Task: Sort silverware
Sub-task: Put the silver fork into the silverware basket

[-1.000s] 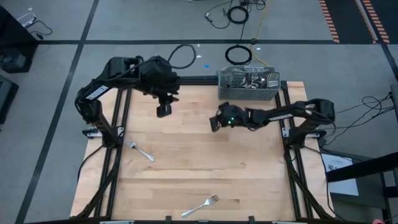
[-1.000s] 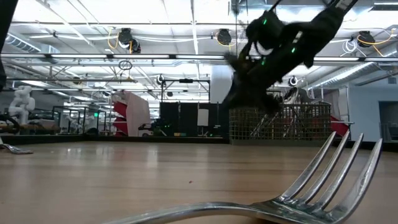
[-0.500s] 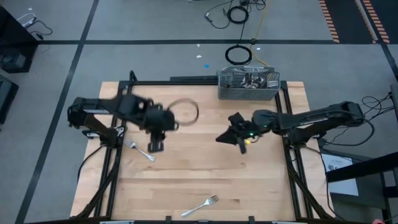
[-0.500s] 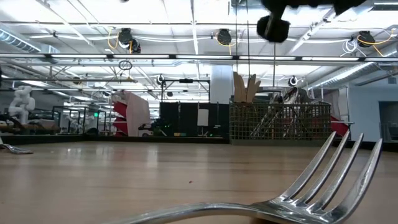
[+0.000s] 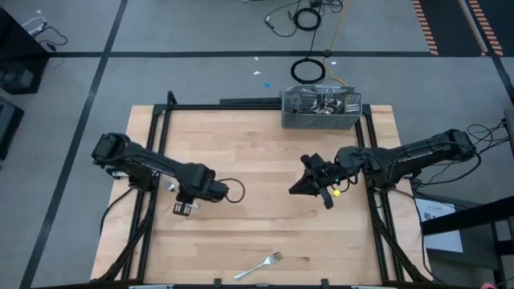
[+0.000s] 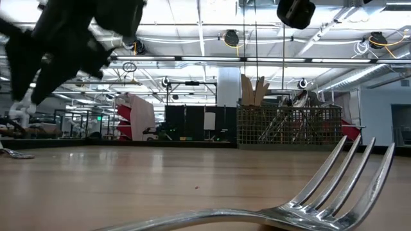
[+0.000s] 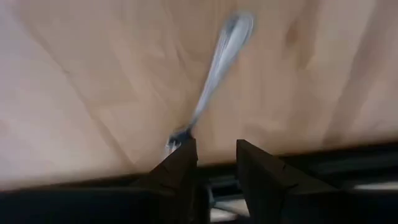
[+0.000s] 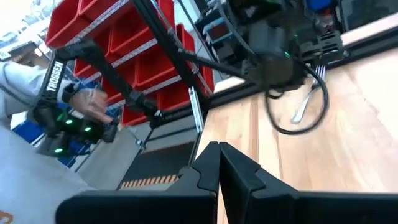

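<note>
A silver fork lies flat on the wooden table near its left side, also seen in the low view. My left gripper hangs open above the fork's tine end, pointing steeply down and clear of the table. A second fork lies flat near the front edge, large in the low view. My right gripper is shut on nothing, held high and about level right of the table's middle.
A grey mesh caddy holding silverware stands at the table's far edge, right of centre. Bare wood lies between the two arms. Beyond the table's front edge, a person in a grey sleeve shows in the right wrist view.
My left gripper has swung from high over the far part of the table toward the near left, dropped steeply and tipped to point down over the left fork. My right gripper has risen, tipped up to about level and drawn back toward the near right. Both forks have stayed put.
</note>
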{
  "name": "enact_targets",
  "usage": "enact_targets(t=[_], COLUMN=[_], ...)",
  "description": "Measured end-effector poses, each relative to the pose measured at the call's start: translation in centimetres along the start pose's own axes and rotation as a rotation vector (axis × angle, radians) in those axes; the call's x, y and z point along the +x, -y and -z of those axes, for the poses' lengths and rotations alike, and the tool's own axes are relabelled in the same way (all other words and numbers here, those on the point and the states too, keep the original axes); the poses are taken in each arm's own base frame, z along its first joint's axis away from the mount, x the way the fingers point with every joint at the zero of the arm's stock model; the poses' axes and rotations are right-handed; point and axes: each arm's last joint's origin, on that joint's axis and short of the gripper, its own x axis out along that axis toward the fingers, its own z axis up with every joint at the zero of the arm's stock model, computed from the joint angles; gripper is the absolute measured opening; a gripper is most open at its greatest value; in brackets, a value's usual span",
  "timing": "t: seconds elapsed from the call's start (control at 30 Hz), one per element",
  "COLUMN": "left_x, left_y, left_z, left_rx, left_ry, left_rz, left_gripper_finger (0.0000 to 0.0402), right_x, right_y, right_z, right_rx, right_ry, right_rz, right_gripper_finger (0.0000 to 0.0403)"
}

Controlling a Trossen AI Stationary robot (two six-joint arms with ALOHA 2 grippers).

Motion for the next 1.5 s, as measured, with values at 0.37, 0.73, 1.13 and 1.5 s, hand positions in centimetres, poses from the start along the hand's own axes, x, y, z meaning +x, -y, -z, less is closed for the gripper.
enact_targets(t=[0.37, 0.73, 1.13, 1.5], left_x=[5.8, 9.1, 9.2, 9.0], left_y=[-0.4, -0.8, -0.7, -0.8], left_z=[-0.4, 0.7, 0.1, -0.3], left_rx=[0.155, 0.205, 0.24, 0.265], left_ry=[-0.03, -0.072, -0.011, -0.004], left_rz=[-0.014, -0.013, -0.023, -0.031], left_gripper_finger=[0.0121, 0.0121, 0.0097, 0.0012], right_x=[0.0, 0.0, 0.0, 0.0], right_y=[0.0, 0.2, 0.2, 0.0], right_z=[0.3, 0.2, 0.0, -0.3], right_rx=[0.06, 0.138, 0.147, 0.153], right_ry=[-0.019, 0.03, 0.081, 0.111], right_rz=[0.027, 0.094, 0.139, 0.111], right_gripper_finger=[0.0, 0.0, 0.0, 0.0])
